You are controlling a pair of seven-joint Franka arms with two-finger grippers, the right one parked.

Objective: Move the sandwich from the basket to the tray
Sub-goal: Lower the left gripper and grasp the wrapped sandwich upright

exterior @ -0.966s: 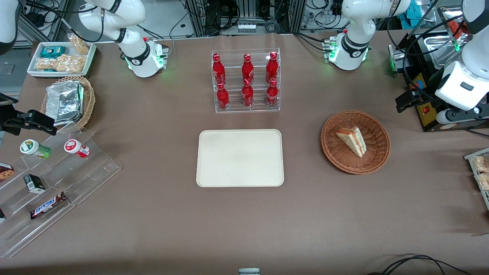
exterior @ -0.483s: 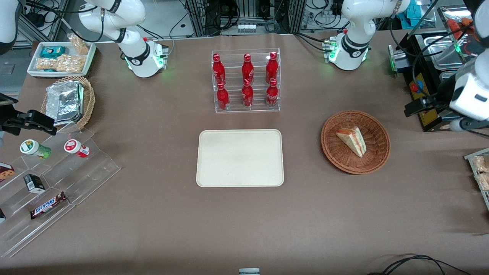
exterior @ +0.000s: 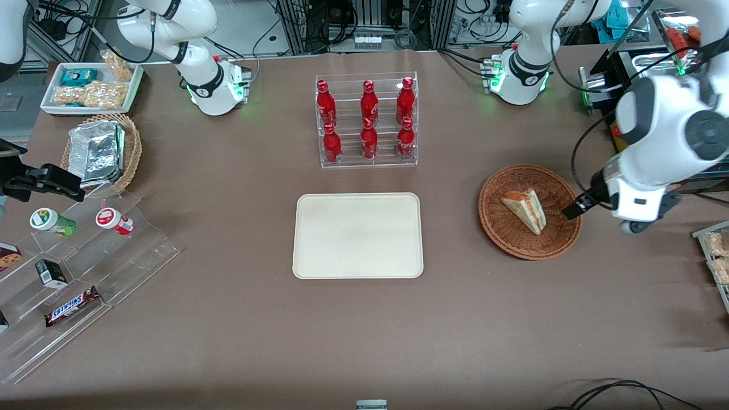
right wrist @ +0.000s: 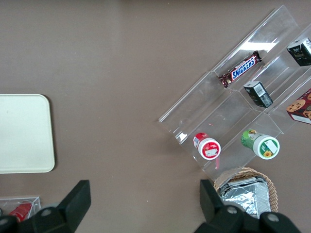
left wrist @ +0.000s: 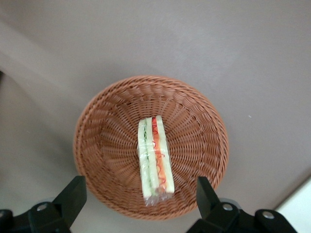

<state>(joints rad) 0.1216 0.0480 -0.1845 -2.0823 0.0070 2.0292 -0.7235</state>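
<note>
The sandwich [exterior: 525,209] is a clear-wrapped white wedge with orange-red and green filling. It lies in the round reddish-brown wicker basket [exterior: 501,239]. My left gripper [exterior: 576,207] hangs over the basket's rim on the working arm's side, above and apart from the sandwich. In the left wrist view the gripper [left wrist: 140,199] is open and empty. Its two black fingers [left wrist: 73,194] stand wide on either side of the sandwich's [left wrist: 155,158] wrapped end, over the basket's [left wrist: 107,126] rim. The cream tray [exterior: 357,235] lies flat beside the basket, toward the parked arm's end, with nothing on it.
A clear rack of red bottles [exterior: 367,122] stands farther from the camera than the tray. A black box [exterior: 632,165] and a snack tray [exterior: 715,256] sit at the working arm's table end. A tan basket with foil [exterior: 102,151] and an acrylic snack stand [exterior: 74,267] are at the parked arm's end.
My left arm has swung in from the table's end and come down nearer the camera. The gripper now hangs over the basket's rim. The sandwich and tray have not moved.
</note>
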